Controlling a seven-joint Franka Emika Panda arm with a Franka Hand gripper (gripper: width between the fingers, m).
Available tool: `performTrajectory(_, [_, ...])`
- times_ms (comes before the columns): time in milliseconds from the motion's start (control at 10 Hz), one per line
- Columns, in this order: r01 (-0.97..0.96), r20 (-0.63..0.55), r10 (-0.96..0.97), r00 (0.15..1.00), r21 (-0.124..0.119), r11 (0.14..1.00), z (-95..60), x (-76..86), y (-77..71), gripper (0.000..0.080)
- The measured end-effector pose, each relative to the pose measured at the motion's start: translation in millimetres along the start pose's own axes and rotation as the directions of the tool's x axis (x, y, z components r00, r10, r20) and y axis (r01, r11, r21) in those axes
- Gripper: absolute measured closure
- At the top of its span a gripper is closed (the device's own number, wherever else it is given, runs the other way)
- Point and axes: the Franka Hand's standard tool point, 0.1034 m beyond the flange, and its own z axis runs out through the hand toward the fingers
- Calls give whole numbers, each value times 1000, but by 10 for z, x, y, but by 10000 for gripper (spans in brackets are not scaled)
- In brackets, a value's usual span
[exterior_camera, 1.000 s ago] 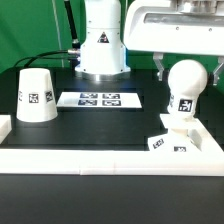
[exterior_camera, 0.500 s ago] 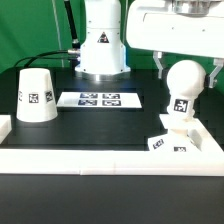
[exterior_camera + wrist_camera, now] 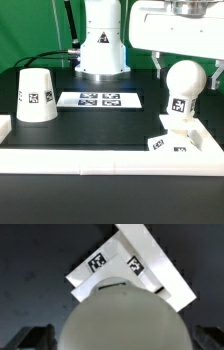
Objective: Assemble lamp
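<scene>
The white ball bulb (image 3: pixel 185 85) stands upright on the small blocky base (image 3: pixel 168 138) at the exterior view's right. My gripper (image 3: pixel 188 74) hangs over it, open, with one dark finger on each side of the bulb and a gap to it on both sides. In the wrist view the bulb (image 3: pixel 120 317) fills the space between my fingertips (image 3: pixel 34 338), and the tagged base (image 3: pixel 128 264) lies beyond it. The cone shade (image 3: pixel 37 96) stands alone at the exterior view's left, wide end down.
The marker board (image 3: pixel 100 99) lies flat in the middle, before the robot's white body (image 3: pixel 103 40). A low white wall (image 3: pixel 100 159) runs along the front and up both sides of the black table.
My gripper has turned and opened a little over the bulb. The bulb has turned in the base; the base and shade have not moved.
</scene>
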Motion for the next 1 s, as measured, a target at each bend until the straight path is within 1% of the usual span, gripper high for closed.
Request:
performTrajectory(200, [225,-2,-225,974,-6,974,13,5,11,101])
performTrajectory(400, [447,-2,-447,894,-9,894,7,-10,-10,100])
performTrajectory(600, [552,-1,-552,834,-9,834,8,-7,-10,100])
performTrajectory(900, [720,2,-720,694,-9,694,14,-6,-7,100])
performTrajectory(1000, [768,0,-768,640,-15,640,18,0,-6,100])
